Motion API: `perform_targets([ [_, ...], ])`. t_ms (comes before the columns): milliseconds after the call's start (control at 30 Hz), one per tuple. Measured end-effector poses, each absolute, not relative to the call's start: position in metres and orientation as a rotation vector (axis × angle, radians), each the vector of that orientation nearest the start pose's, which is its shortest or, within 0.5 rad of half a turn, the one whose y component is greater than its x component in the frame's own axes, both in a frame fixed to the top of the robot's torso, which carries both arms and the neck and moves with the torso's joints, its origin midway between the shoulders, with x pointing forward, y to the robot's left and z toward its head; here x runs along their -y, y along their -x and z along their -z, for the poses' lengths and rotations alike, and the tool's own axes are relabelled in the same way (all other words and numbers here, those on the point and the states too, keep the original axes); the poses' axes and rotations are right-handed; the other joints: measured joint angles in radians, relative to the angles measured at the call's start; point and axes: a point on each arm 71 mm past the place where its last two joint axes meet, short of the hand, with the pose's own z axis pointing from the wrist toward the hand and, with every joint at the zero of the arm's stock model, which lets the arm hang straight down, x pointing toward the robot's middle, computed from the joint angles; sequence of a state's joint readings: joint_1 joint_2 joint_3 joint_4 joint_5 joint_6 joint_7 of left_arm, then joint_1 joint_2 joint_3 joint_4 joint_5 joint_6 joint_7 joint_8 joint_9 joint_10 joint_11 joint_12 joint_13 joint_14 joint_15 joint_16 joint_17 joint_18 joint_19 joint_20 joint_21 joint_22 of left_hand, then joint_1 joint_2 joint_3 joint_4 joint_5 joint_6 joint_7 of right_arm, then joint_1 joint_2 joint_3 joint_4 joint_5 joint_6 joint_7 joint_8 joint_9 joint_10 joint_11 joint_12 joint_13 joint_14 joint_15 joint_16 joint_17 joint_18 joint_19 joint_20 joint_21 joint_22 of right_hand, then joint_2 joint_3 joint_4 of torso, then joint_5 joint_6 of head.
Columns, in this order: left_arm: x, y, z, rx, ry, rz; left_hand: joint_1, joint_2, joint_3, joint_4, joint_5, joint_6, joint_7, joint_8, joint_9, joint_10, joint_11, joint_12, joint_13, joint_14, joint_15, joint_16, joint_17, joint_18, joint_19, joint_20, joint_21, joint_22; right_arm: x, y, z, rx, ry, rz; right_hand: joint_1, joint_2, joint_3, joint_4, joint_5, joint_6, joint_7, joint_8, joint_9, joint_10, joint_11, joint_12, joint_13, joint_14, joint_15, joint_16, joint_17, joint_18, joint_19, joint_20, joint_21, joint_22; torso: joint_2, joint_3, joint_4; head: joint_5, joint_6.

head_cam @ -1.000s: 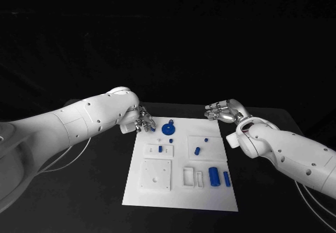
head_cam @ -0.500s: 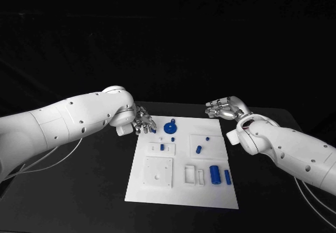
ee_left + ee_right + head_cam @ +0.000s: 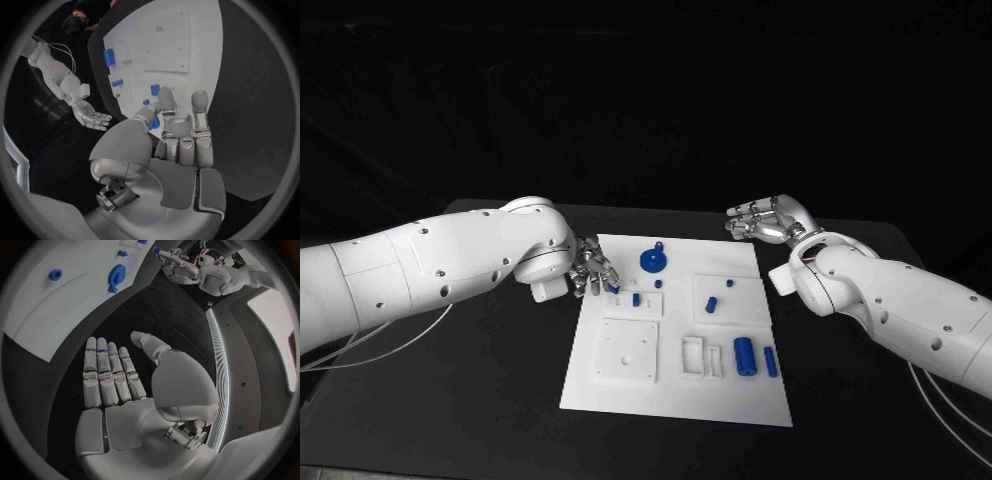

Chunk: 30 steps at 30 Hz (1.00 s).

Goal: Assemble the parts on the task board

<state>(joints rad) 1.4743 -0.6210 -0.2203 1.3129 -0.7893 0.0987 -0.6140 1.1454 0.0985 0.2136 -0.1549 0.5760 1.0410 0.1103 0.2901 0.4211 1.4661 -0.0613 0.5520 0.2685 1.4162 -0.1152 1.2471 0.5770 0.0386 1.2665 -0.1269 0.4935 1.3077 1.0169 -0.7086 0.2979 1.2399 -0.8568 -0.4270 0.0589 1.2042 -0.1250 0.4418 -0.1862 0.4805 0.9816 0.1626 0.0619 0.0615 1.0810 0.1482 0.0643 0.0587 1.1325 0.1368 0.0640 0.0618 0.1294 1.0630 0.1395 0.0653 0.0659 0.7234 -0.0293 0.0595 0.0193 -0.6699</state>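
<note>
The white task board point(image 3: 678, 340) lies lengthwise in the middle of the black tabletop point(image 3: 459, 400), between the two white arms. The left hand point(image 3: 593, 272) sits at the board's left edge near its far end, and it pinches a small blue part point(image 3: 154, 122) between thumb and a fingertip, as the left wrist view shows; the other fingers point(image 3: 199, 107) reach out over the board. The right hand point(image 3: 763, 222) hangs over the tabletop just past the board's far right corner; in the right wrist view its fingers point(image 3: 106, 372) lie straight and side by side with the thumb set apart, and nothing is held in it. On the board, a round blue disc part point(image 3: 651, 262) with a small tab lies near the far end, in the middle. Below it a short blue peg point(image 3: 636, 299) stands in a raised white block point(image 3: 630, 300), and a second blue peg point(image 3: 711, 305) lies on the neighbouring white block point(image 3: 728, 297) to the right. Near the robot's side, a large white square plate point(image 3: 629, 350) occupies the board's left part, a white slotted holder point(image 3: 700, 357) sits beside it, and a thick blue cylinder point(image 3: 744, 355) and a thinner blue rod point(image 3: 769, 361) lie side by side at the right.
</note>
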Motion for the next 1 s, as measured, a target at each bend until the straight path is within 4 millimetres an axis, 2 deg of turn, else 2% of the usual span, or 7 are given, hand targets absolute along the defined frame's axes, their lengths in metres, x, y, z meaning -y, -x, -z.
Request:
perform_targets([
  [433, -0.17, -0.528, 0.179, -2.305, 0.327, 0.335, -0.005, -0.005, 0.006, -0.006, 0.005, 0.007, 0.0, -0.005, -0.001, 0.001, 0.001, 0.0, -0.003, 0.0, 0.0, 0.0, 0.0, 0.0, -0.002, 0.002, 0.0, 0.0, 0.244, -0.543, 0.185, -1.445, -0.683, -0.954, 0.0, 0.0, 0.0, 0.0, 0.0, 0.0, 0.0, 0.0, 0.0, 0.0, 0.0, 0.0, 0.0, 0.0, 0.0, 0.0, 0.0, 0.0, 0.0, 0.0, 0.0, 0.0, 0.003, -0.0011, -0.0031, 0.003, -0.004],
  [633, -0.169, -0.527, 0.182, -2.294, 0.313, 0.327, -0.005, -0.005, 0.006, -0.006, 0.005, 0.008, 0.0, -0.007, -0.003, 0.001, 0.001, 0.0, -0.003, -0.001, 0.002, 0.0, -0.002, 0.0, -0.004, 0.004, 0.0, 0.0, 0.244, -0.542, 0.185, -1.446, -0.684, -0.954, 0.0, 0.0, 0.0, 0.0, 0.0, 0.0, 0.0, 0.0, 0.0, 0.0, 0.0, 0.0, 0.0, 0.0, 0.0, 0.0, 0.0, 0.0, 0.0, 0.0, 0.0, 0.0, 0.003, 0.0002, -0.0031, 0.0, -0.005],
  [1000, -0.167, -0.526, 0.187, -2.289, 0.294, 0.32, -0.003, -0.004, 0.008, -0.008, 0.004, 0.008, -0.001, -0.011, -0.003, -0.001, -0.001, 0.0, -0.004, -0.001, 0.002, 0.0, -0.002, 0.0, -0.004, 0.004, 0.004, 0.0, 0.245, -0.542, 0.186, -1.446, -0.686, -0.953, 0.0, 0.0, 0.0, 0.0, 0.0, 0.0, 0.0, 0.0, 0.0, 0.0, 0.0, 0.0, 0.0, 0.0, 0.0, 0.0, 0.0, 0.0, 0.0, 0.0, 0.0, 0.0, 0.003, 0.0002, -0.0025, -0.003, -0.006],
])
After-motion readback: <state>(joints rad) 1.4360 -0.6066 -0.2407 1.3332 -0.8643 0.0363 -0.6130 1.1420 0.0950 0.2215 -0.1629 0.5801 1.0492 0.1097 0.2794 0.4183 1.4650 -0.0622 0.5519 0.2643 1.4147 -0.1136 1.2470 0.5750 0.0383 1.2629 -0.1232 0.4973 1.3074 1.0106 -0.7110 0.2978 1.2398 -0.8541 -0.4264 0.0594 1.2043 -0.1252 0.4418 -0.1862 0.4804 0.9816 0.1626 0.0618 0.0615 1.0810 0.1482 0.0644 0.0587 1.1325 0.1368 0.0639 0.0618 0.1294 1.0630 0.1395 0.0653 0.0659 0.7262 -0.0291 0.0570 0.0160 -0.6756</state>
